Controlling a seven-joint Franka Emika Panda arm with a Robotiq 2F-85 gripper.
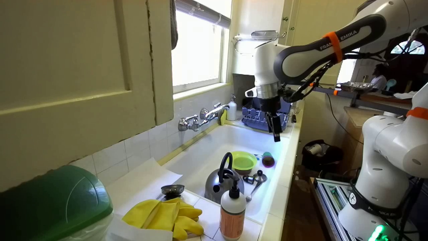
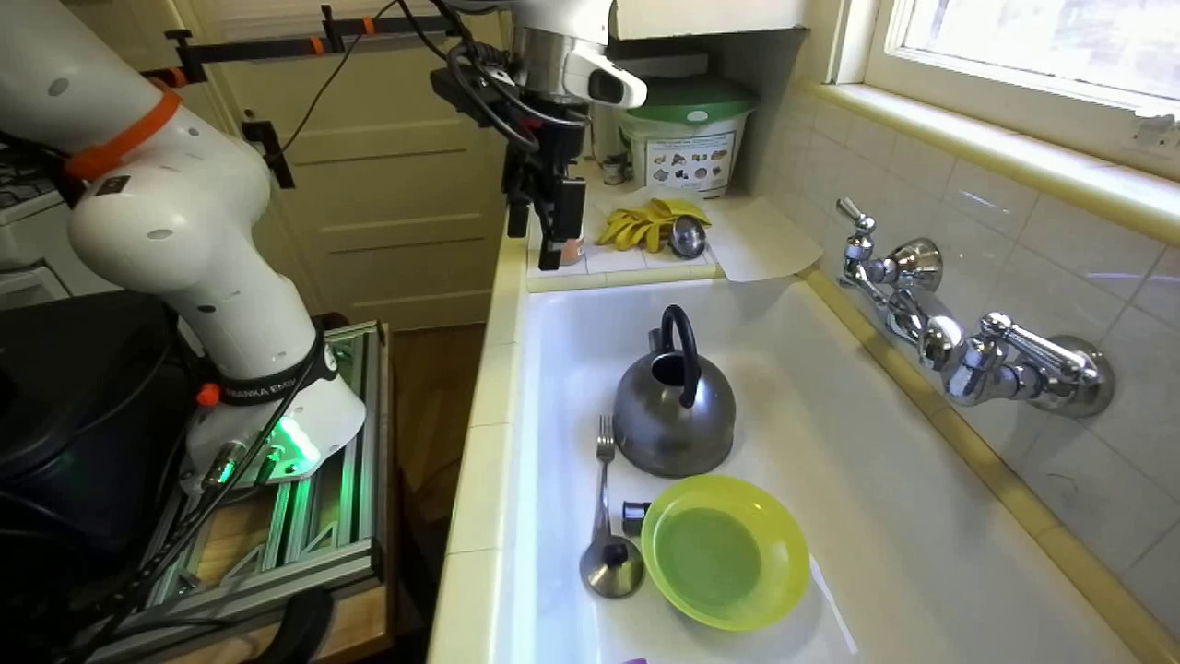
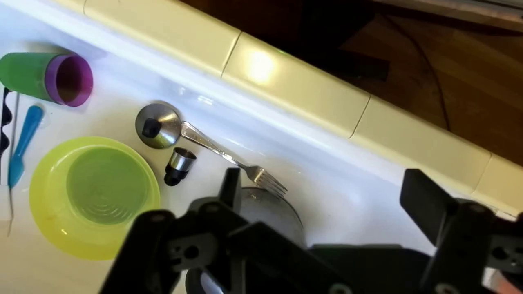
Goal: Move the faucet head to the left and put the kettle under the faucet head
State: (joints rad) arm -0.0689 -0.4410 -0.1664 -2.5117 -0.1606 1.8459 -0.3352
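The steel kettle [image 1: 213,189] stands upright in the white sink, its dark arched handle up, in both exterior views [image 2: 675,426]. In the wrist view its rounded body [image 3: 271,210] is partly hidden behind my left-hand finger. The faucet head [image 1: 218,110] is a chrome spout on the wall tap, swung along the wall away from the kettle's end of the sink; it also shows in an exterior view [image 2: 925,325]. My gripper [image 3: 322,185] is open and empty, fingers wide apart. It hangs above the sink's outer edge in both exterior views [image 1: 275,133] [image 2: 537,238], touching nothing.
A yellow-green bowl [image 2: 724,553], a fork [image 3: 224,153], a lid [image 3: 158,124] and a cup [image 3: 49,79] lie in the sink. A pump bottle [image 1: 232,211] and yellow gloves [image 1: 167,214] are on the counter. A dish rack [image 1: 255,115] stands at the opposite end.
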